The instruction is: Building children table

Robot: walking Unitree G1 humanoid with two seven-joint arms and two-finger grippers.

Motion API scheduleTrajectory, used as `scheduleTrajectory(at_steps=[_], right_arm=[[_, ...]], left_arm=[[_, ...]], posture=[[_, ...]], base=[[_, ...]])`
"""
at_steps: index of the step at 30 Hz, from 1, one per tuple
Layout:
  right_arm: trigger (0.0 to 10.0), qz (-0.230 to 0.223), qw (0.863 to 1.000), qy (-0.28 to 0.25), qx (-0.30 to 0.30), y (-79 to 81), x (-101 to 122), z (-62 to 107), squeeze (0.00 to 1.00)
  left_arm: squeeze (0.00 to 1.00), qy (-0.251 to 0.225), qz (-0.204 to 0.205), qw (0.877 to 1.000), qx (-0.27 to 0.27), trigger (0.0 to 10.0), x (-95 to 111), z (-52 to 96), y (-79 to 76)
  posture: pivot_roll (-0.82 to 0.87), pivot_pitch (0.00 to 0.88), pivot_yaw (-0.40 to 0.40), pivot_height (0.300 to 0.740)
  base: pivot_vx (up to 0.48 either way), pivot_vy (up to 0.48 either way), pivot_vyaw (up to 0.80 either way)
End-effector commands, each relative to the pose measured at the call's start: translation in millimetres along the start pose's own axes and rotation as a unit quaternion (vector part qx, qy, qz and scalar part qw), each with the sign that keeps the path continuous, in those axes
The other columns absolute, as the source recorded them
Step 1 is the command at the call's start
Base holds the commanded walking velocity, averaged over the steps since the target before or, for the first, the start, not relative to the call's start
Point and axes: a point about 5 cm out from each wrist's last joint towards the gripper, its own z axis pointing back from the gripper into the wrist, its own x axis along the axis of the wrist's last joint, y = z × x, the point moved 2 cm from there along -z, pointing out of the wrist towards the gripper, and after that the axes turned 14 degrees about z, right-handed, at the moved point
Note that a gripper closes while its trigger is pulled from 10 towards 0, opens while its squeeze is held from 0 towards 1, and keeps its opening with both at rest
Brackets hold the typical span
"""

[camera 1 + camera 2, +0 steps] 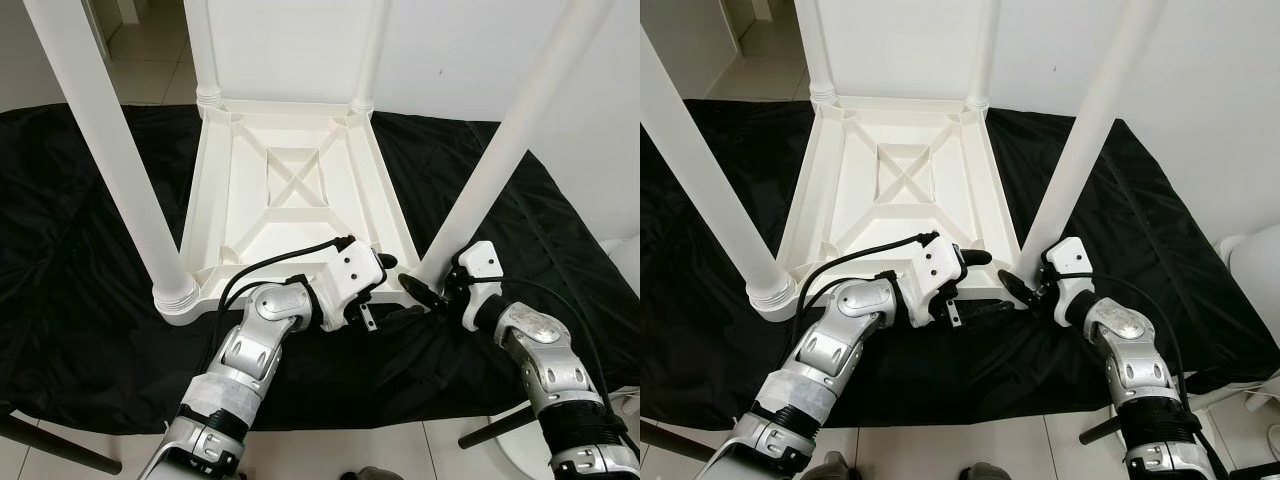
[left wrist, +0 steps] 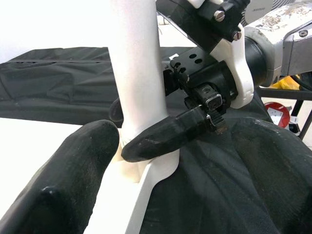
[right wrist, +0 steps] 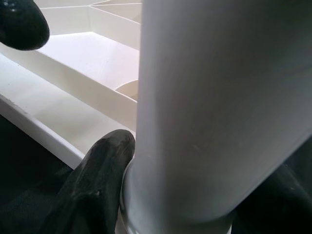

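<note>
A white plastic children's table [image 1: 290, 180] lies upside down on a black cloth, its legs pointing up. My right gripper [image 1: 432, 287] is shut on the base of the near-right leg [image 1: 500, 150], where it meets the table's corner. One of its fingers [image 3: 97, 185] presses against the leg [image 3: 219, 97]; the other is a dark shape on the far side. My left gripper [image 1: 385, 287] sits just beside it at the table's near rim [image 1: 300, 290]. Its far finger [image 2: 63, 185] is in the air over the table's inner side and the near one is over the black cloth.
Three more legs stand up: near-left [image 1: 110, 150], far-left [image 1: 205, 50], far-right [image 1: 370, 50]. The black cloth [image 1: 80, 330] ends just before my body, with tiled floor [image 1: 400, 450] beyond. A white object [image 1: 1255, 260] stands at the right, and a dark bar [image 1: 50, 445] at the lower left.
</note>
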Motion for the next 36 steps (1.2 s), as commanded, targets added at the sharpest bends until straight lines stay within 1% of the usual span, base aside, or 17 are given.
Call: scheduleTrajectory(at_steps=[1, 6, 11, 12, 14, 15, 16, 18, 19, 21, 23, 24, 25, 26, 29, 32, 36], right_arm=[[10.0, -0.023, 0.999, 0.001, -0.027, 1.1, -1, 2.7, 0.0], [10.0, -0.028, 0.997, -0.003, -0.067, 2.1, 1, 2.3, 0.0], [10.0, -0.036, 0.989, 0.016, -0.142, 4.5, 2, 0.0, 0.0], [10.0, -0.036, 0.989, 0.016, -0.142, 4.5, 2, 0.0, 0.0], [10.0, -0.044, 0.982, 0.02, -0.181, 9.9, 5, -1.4, 0.0], [10.0, -0.044, 0.982, 0.02, -0.181, 9.9, 5, -1.4, 0.0], [10.0, -0.051, 0.977, 0.028, -0.204, 13.3, 7, -2.7, 0.0], [10.0, -0.068, 0.96, 0.06, -0.266, 17.3, 5, -3.7, 0.0], [10.0, -0.068, 0.96, 0.06, -0.266, 17.3, 5, -3.7, 0.0], [10.0, -0.085, 0.943, 0.077, -0.311, 21.2, 4, -4.2, 0.0], [10.0, -0.084, 0.939, 0.083, -0.324, 22.9, 4, -4.4, 0.0], [10.0, -0.093, 0.929, 0.091, -0.346, 27.4, 4, -6.1, 0.0], [10.0, -0.106, 0.914, 0.109, -0.377, 34.8, 4, -9.7, 0.0], [10.0, -0.106, 0.914, 0.109, -0.377, 34.8, 4, -9.7, 0.0], [10.0, -0.12, 0.903, 0.125, -0.393, 41.0, 4, -13.6, 0.0], [10.0, -0.132, 0.902, 0.125, -0.392, 45.4, 6, -16.9, 0.0], [10.0, -0.14, 0.912, 0.101, -0.371, 48.6, 14, -20.0, 0.0]], left_arm=[[0.0, -0.012, 0.006, 0.998, 0.057, 10.0, 0, -1.8, 6.2], [0.0, -0.011, 0.007, 0.998, 0.056, 10.0, -1, -1.6, 5.8], [0.0, -0.008, 0.007, 0.998, 0.055, 10.0, -2, -0.8, 6.2], [0.0, -0.008, 0.007, 0.998, 0.055, 10.0, -2, -0.8, 6.2], [0.0, -0.007, 0.006, 0.998, 0.056, 10.0, -2, -0.6, 6.8], [0.0, -0.007, 0.006, 0.998, 0.056, 10.0, -2, -0.6, 6.8], [0.0, -0.007, 0.006, 0.998, 0.056, 10.0, -2, -0.7, 6.8], [0.0, -0.007, 0.006, 0.998, 0.055, 10.0, -3, -1.1, 6.7], [0.0, -0.007, 0.006, 0.998, 0.055, 10.0, -3, -1.1, 6.7], [0.0, -0.006, 0.006, 0.998, 0.055, 10.0, -3, -1.8, 6.7], [0.0, -0.006, 0.006, 0.998, 0.055, 10.0, -3, -2.0, 6.6], [0.0, -0.006, 0.007, 0.998, 0.056, 10.0, -3, -2.3, 6.8], [0.0, -0.007, 0.007, 0.998, 0.057, 10.0, -2, -2.5, 7.4], [0.0, -0.007, 0.007, 0.998, 0.057, 10.0, -2, -2.5, 7.4], [0.0, -0.009, 0.006, 0.998, 0.061, 10.0, -2, -2.2, 8.6], [0.0, -0.011, 0.007, 0.998, 0.065, 10.0, -1, -2.0, 9.8], [0.0, -0.012, 0.009, 0.998, 0.067, 10.0, -1, -2.1, 10.1]], posture=[[0.0, 0.0, -0.045, 0.74], [-0.01, 0.0, -0.045, 0.74], [0.0, 0.0, -0.043, 0.74], [0.0, 0.0, -0.043, 0.74], [-0.01, 0.0, -0.042, 0.74], [-0.01, 0.0, -0.042, 0.74], [-0.01, 0.0, -0.04, 0.74], [-0.01, 0.0, -0.038, 0.74], [-0.01, 0.0, -0.038, 0.74], [-0.01, 0.0, -0.039, 0.74], [-0.01, 0.0, -0.037, 0.74], [-0.01, 0.0, -0.037, 0.74], [-0.01, 0.0, -0.036, 0.74], [-0.01, 0.0, -0.036, 0.74], [-0.01, 0.0, -0.037, 0.74], [-0.01, 0.0, -0.036, 0.74], [-0.01, 0.0, -0.034, 0.74]], base=[[0.0, 0.0, 0.0], [0.0, 0.0, 0.0], [0.0, 0.0, 0.0], [0.0, 0.0, 0.0], [0.0, 0.0, 0.0], [0.0, 0.0, 0.0], [0.0, 0.0, 0.0], [0.0, 0.0, 0.0], [0.0, 0.0, 0.0], [0.0, 0.0, 0.0], [0.0, 0.0, 0.0], [0.0, 0.0, 0.0], [0.0, 0.0, 0.0], [0.0, 0.0, 0.0], [0.0, 0.0, 0.0], [0.0, 0.0, 0.0], [0.0, 0.0, 0.0]])
